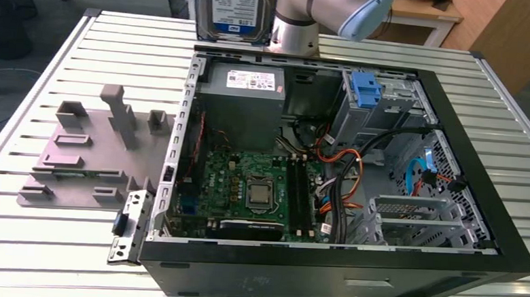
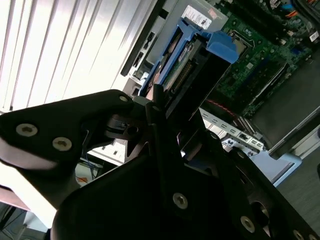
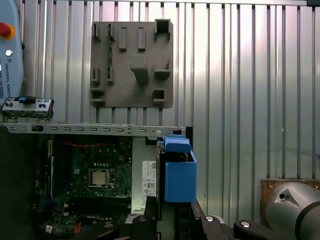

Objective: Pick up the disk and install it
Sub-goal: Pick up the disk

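Observation:
The disk (image 1: 234, 11) hangs in the air above the table's far edge, just beyond the open computer case (image 1: 479, 221). Its labelled face is turned toward the exterior camera. In both wrist views I see it edge-on, with its blue carrier rail (image 3: 180, 172) and connector edge (image 2: 184, 70) sticking out past my dark fingers (image 2: 156, 107). My gripper (image 3: 167, 217) is shut on the disk, over the case's power-supply end. The arm (image 1: 299, 17) stands right beside the disk, on the exterior view's right.
Inside the case are a grey power supply (image 1: 245, 93), a green motherboard (image 1: 244, 188), cables, and a metal drive cage with a fixed blue bracket (image 1: 366, 92). A grey fixture plate (image 1: 83, 146) with upright blocks lies on the slatted metal table (image 1: 24, 245), at the exterior view's left.

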`<state>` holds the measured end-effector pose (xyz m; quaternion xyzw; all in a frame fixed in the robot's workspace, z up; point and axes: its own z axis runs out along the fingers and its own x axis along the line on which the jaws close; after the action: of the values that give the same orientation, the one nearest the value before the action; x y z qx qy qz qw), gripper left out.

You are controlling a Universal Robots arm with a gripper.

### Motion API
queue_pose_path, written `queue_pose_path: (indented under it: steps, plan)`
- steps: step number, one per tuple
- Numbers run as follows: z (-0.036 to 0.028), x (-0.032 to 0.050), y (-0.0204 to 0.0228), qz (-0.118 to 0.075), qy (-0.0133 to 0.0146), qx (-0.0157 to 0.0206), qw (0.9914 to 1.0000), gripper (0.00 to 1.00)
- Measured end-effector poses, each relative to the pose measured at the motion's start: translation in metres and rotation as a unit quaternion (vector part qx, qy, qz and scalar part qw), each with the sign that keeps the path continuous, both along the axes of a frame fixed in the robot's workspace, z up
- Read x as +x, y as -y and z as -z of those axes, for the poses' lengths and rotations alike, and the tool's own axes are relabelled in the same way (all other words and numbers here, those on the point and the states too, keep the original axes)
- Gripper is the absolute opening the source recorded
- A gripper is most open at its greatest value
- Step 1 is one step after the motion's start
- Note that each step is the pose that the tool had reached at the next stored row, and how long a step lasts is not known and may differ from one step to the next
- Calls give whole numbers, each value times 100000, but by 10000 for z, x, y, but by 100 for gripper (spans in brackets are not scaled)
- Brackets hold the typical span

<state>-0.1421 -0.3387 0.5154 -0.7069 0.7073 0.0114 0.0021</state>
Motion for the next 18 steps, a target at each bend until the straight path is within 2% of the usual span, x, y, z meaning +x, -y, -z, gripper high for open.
queue_pose_path:
  steps: [10, 11, 18]
  plan:
    - [4, 395, 0, -1, -1, -3, 100000, 35]
    - [5, 519, 0, -2, 1, -2, 100000, 35]
    - [8, 827, 0, 1, -2, 0, 100000, 35]
